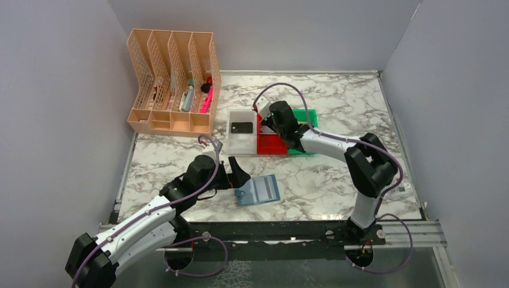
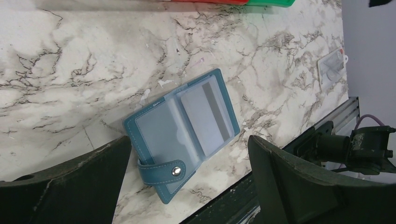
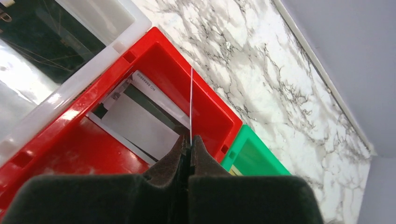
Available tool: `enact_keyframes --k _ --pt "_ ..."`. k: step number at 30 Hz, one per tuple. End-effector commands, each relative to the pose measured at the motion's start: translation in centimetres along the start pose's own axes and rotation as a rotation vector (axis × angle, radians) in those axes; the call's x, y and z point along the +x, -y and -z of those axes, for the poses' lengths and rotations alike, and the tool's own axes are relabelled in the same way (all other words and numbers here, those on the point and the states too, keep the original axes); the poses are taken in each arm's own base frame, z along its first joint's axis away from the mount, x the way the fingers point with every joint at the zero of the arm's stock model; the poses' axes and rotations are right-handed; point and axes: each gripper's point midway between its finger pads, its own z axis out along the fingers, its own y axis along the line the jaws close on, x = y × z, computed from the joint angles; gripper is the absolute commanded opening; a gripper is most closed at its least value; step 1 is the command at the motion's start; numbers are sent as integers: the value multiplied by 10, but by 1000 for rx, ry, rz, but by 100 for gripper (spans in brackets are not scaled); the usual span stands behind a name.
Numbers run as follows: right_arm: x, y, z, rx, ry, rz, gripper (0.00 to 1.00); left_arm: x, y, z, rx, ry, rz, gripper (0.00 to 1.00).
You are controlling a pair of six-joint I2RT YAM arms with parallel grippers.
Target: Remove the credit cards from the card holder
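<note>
1. card holder [image 2: 159, 140]: blue, lying open & flat on marble table [image 1: 336, 180], near front edge. Snap strap hangs loose at one end. A striped card [image 2: 205, 119], silver-grey w/ dark band, sits in one clear pocket.
2. left gripper [image 2: 189, 140]: fingers spread wide, gripping nothing. Hovers over card holder, one finger on either side in wrist view. In top view it is just left of the holder.
3. right gripper [image 3: 189, 142]: fingers pinched tight on a thin card [image 3: 191, 102], which is seen edge-on, upright, above red bin [image 3: 70, 154].
4. red bin: holds a grey card [image 3: 135, 123] lying inside, printed no. along one edge.
5. white bin [image 1: 240, 145]: touches red bin's left side. A black card [image 1: 240, 128] lies flat inside.
6. green bin [image 3: 254, 161]: just beside red bin on the opposite side from white bin. Contents can't be told.
7. file rack [image 1: 174, 78]: peach mesh, back-left of table, w/ pens & misc. in slots, well apart from card holder.
</note>
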Motion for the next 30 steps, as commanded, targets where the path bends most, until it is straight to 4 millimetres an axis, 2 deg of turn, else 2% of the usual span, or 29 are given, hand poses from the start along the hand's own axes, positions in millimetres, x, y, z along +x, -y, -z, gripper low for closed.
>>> enact_keyframes --k 1,7,10,21,30 --pt "5 5 -19 55 -12 187 1 -7 0 0 -8 28 -18 99" --pt "15 -3 -34 36 -34 281 2 -8 -1 1 -18 28 -23 99" --pt "23 -10 -37 4 -57 297 6 -7 -2 1 -21 27 -22 99" --pt "39 -36 -34 -146 -114 301 14 -8 -1 2 -15 26 -12 99" --pt "37 -34 -31 -141 -117 277 16 -7 1 2 -10 21 -5 99"
